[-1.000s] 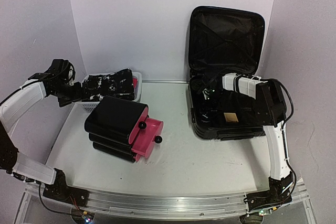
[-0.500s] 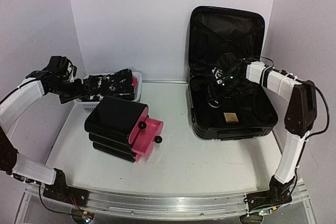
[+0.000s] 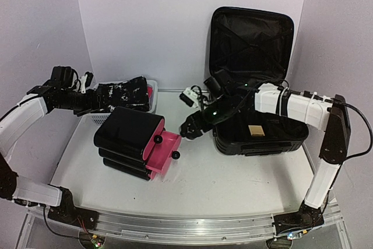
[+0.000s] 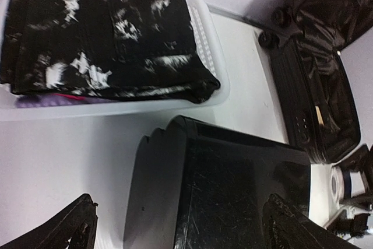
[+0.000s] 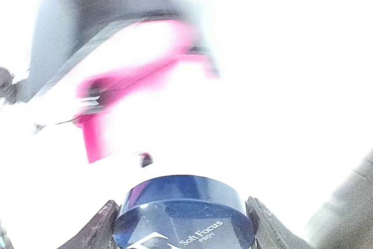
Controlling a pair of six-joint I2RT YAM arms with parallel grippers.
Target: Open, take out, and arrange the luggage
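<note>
The luggage (image 3: pixel 274 131) lies open at the far right, mouth up, lid upright against the far wall. It looks nearly square, so I can't name a long axis. Only the right wrist view shows the blue jar (image 5: pixel 183 211) clamped in my right gripper (image 3: pixel 191 127), just left of the luggage. My left gripper (image 4: pixel 180 231) gapes wide and empty by the basket (image 4: pixel 218 86). Bare table (image 3: pixel 233 179) shows nearer.

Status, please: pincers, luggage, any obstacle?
Left pincer open, empty. Right pincer shut on round blue jar. Large black hard-shell suitcase open, lid upright. Black drawer case with pink side near right pincer.
</note>
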